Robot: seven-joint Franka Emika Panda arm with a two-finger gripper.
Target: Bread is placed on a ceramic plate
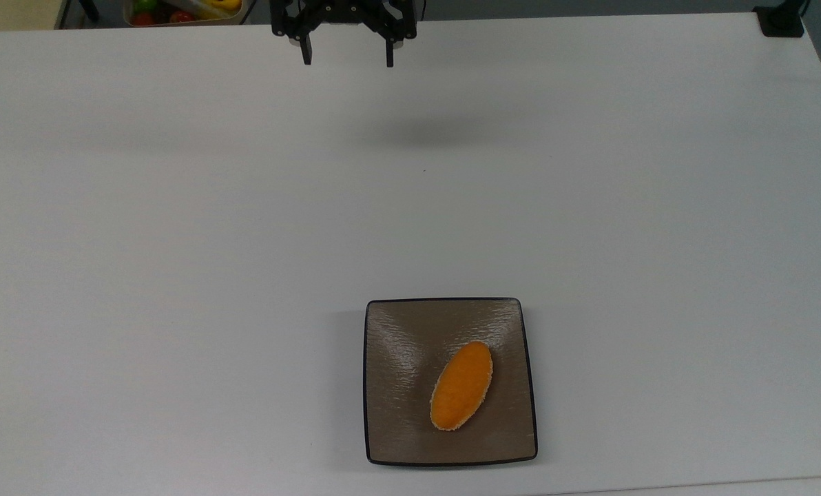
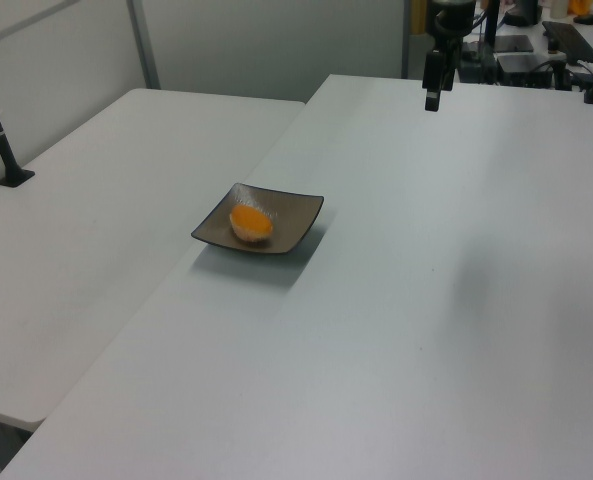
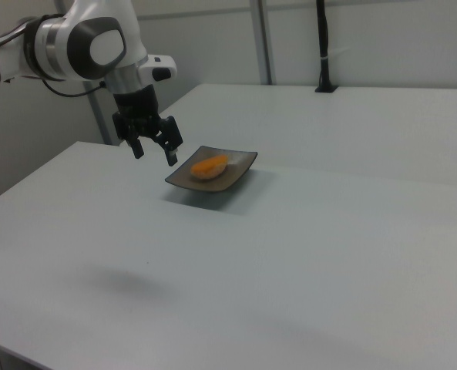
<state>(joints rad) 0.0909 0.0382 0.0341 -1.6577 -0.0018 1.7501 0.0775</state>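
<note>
The orange oval bread [image 1: 461, 386] lies on the square brown ceramic plate [image 1: 403, 344], right of the plate's centre and tilted, near the table's front edge in the top view. It also rests on the plate [image 2: 286, 222] as bread [image 2: 250, 221] in the left view, and as bread [image 3: 209, 166] on the plate [image 3: 236, 173] in the right view. My gripper [image 1: 347, 60] hangs high above the far side of the table, far from the plate, open with nothing between its fingers. It also appears as the gripper [image 2: 432, 100] in the left view and the gripper [image 3: 154, 155] in the right view.
The white table [image 1: 176, 241] spreads wide around the plate. A container of coloured items [image 1: 183, 10] sits beyond the far edge at the top view's upper left. A black post base [image 1: 782, 21] stands at the far right corner. A second table [image 2: 96, 200] adjoins on the left view's left.
</note>
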